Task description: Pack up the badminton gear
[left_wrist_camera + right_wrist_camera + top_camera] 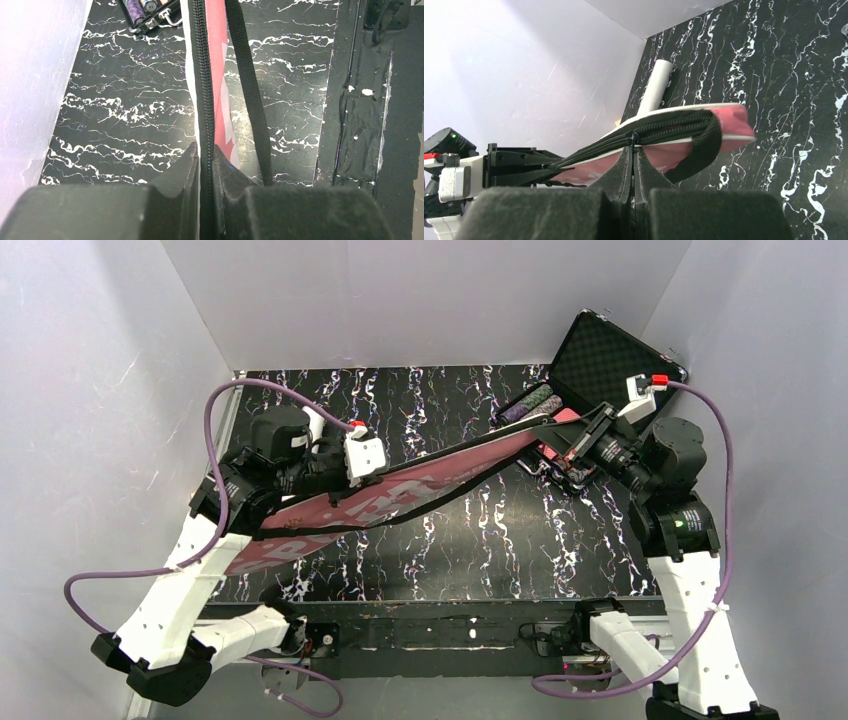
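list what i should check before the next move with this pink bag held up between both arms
1. Left hand shut on the pink bag at its zipper: ok.
2. Right hand shut on the same zipper line: ok.
3. Zipper closed along its whole length: cannot tell; the stretch by the left hand looks meshed.
4. Rackets and shuttlecocks inside: cannot tell, none in view.
5. White tube packed: not ok, it shows outside the bag.
6. Black strap free of the zipper: ok in the left wrist view, running beside it.
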Tool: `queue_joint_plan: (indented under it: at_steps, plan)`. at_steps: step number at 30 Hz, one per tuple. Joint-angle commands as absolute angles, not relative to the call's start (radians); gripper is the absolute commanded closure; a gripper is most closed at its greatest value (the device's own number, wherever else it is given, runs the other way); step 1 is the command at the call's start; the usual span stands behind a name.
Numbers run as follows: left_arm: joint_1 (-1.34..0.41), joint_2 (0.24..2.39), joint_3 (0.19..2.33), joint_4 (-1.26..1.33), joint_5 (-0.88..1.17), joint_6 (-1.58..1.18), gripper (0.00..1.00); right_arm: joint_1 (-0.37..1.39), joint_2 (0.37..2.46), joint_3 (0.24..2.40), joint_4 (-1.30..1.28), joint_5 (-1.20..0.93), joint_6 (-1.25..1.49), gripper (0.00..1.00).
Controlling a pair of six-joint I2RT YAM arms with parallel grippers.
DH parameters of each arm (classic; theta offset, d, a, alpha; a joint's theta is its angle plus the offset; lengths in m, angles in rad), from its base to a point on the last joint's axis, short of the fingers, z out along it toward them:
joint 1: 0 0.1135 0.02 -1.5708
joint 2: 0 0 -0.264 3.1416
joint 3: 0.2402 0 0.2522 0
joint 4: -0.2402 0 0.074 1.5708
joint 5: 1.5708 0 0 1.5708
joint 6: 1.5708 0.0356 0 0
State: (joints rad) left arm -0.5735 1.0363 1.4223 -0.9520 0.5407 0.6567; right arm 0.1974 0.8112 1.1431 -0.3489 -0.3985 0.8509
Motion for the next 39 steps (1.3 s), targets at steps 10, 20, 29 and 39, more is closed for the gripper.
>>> queue_joint_plan:
  at_steps: [10,20,29,39]
  plan:
    - [-0.580,1.005,1.482,-0.952,0.569,0.697,1.00,0.012,0.805,1.194,-0.486,-0.514,0.751,0.99]
    - [-0.615,1.065,1.517,-0.968,0.544,0.730,1.00,-0.072,0.804,1.226,-0.594,-0.499,0.672,0.76]
    - [-0.764,1.260,1.597,-1.003,0.490,0.768,1.00,-0.080,0.711,1.288,-0.656,-0.301,0.684,0.39]
    - [-0.853,1.521,1.664,-1.007,0.552,0.799,1.00,-0.080,0.655,1.333,-0.776,-0.041,0.670,0.43]
